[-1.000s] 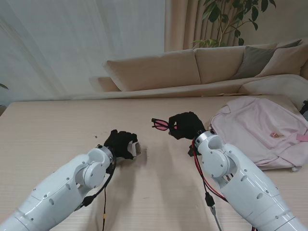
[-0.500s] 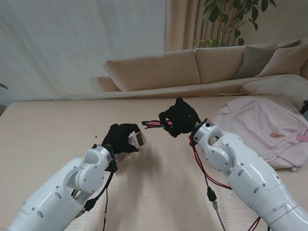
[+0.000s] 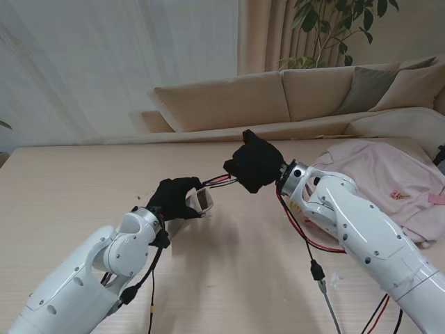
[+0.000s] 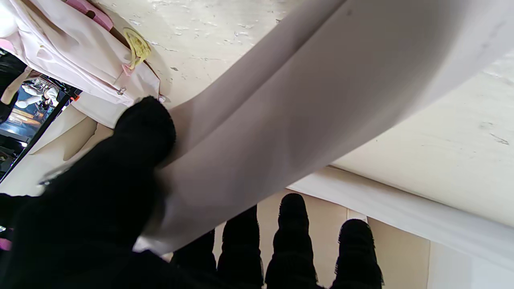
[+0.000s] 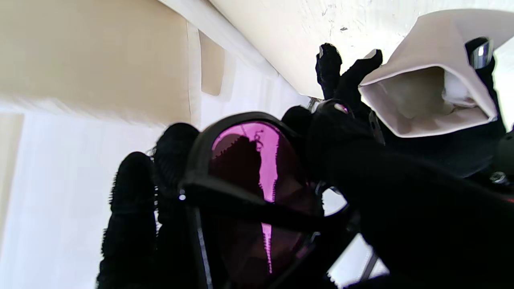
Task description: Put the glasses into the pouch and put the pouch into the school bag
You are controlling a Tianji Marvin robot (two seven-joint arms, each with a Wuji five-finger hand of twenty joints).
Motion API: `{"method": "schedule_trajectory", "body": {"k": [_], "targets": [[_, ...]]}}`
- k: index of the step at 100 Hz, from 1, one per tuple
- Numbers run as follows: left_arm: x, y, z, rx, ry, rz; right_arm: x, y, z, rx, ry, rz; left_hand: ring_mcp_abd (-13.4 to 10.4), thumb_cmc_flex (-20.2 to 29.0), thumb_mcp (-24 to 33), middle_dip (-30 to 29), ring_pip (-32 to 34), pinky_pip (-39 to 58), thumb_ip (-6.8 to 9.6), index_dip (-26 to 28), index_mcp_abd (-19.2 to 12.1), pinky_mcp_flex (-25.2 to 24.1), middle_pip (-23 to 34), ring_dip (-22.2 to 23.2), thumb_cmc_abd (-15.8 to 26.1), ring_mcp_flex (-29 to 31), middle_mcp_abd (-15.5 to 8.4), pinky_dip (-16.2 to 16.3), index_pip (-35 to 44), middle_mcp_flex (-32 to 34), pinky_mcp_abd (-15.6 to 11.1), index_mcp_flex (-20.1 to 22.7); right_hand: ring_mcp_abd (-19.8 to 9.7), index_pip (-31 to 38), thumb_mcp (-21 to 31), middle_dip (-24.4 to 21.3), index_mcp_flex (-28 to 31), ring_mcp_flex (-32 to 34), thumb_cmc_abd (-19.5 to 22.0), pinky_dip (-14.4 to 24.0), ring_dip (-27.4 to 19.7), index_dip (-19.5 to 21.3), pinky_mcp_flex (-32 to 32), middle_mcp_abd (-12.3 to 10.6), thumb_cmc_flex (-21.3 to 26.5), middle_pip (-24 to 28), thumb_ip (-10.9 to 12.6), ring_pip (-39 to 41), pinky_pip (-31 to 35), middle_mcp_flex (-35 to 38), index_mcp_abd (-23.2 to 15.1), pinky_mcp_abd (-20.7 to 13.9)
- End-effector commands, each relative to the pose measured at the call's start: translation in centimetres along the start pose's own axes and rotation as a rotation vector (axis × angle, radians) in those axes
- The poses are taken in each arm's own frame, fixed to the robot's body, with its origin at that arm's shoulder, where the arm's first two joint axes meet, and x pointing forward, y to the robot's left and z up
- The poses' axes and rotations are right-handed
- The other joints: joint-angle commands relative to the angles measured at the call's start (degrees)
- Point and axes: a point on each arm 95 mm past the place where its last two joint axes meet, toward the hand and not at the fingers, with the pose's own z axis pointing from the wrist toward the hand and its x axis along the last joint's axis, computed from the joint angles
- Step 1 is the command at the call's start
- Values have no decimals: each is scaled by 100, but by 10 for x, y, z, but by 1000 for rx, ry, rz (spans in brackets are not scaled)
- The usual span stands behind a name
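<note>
glasses gripped in the right hand meet the mouth of the pouch held up off the desk by the left hand; a frame catching the soft rim could fold it shut

Black-framed glasses with pink lenses are held above the desk, pointed at the open mouth of a pale grey pouch. A pink school bag lies flat at the right.
</note>
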Motion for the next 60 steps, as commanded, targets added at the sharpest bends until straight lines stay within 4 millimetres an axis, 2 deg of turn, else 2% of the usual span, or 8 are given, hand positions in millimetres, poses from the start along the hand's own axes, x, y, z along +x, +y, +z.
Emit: {"method": "schedule_trajectory", "body": {"k": [1,60], "targets": [[8,-6,1,-7,14,-22,0,-1,1,21,15,0,30,78,406,20,-1,184,-83,84,-315,-86,-34,41,410,-35,49,-133,399,-97,157,270,-643,134,45,82,86,175,254,48,126,95,38,156,42,163,-35,139,121,26,-422,39],[15,-15,-3,-20,21,-41,4,-3,7,20,115,-109,88,75,295,14,-16,161,-66,128,-263,-37,-52,29,483,13,100,-166,327,-19,191,268,-779,180,27,81,4,105,336,37,133,56,82,-14,-65,202,-53,138,123,-37,-681,25]]}}
